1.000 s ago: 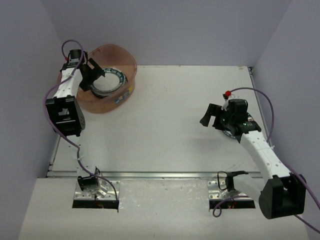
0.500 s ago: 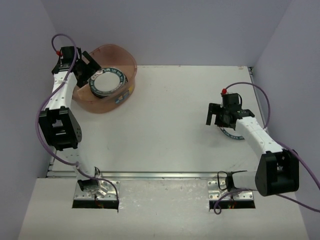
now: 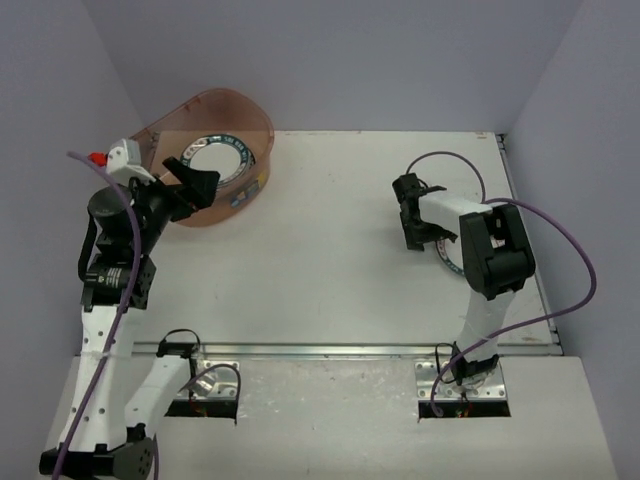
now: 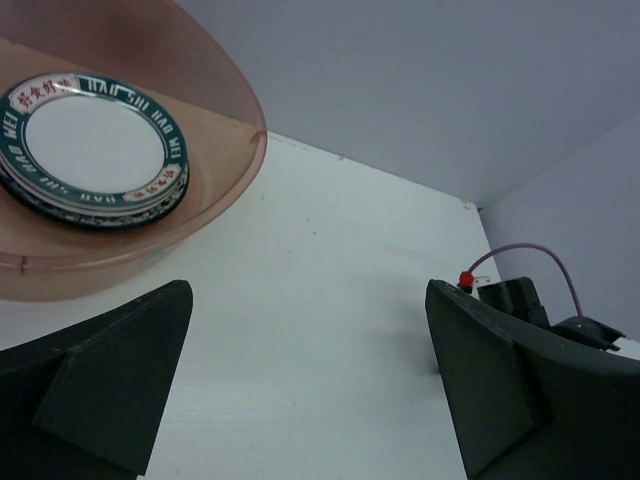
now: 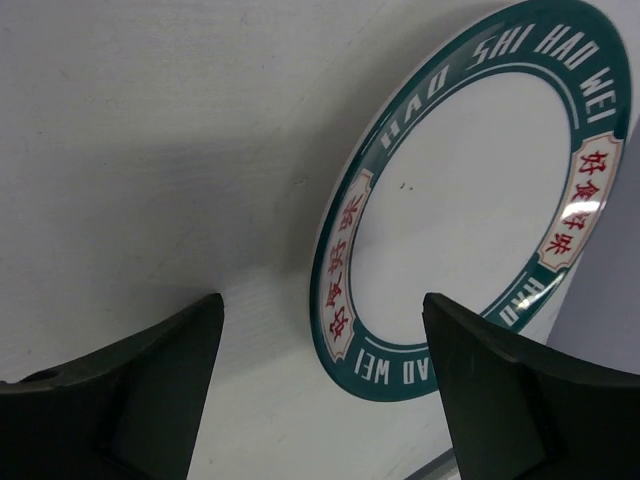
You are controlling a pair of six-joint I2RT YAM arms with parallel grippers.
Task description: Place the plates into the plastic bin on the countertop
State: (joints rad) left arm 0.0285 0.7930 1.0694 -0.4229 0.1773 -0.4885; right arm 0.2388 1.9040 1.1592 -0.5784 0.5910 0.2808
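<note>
The right gripper (image 5: 320, 305) has its fingers wide apart, and nothing is between them. Just past the fingertips, more toward the right-hand finger, lies a teal-rimmed plate (image 5: 480, 200); it sits flat on the countertop (image 5: 150, 150), and its far side looks close to the edge.

The left gripper (image 4: 308, 290) also has wide fingers and holds nothing. Far ahead of its left-hand finger sits the plastic bin (image 4: 250, 140), with a stack of plates (image 4: 95, 150) inside.

I think the next job is to pick up the flat plate, and that could go wrong. The plate hugs the countertop, so a finger may not get under the rim; it may just push the plate along, maybe off the edge. The rim looks smooth and shiny, so a pinch on it could slip; then the plate could tip and fall on the way to the bin. A hard drop onto the stack could chip it.
</note>
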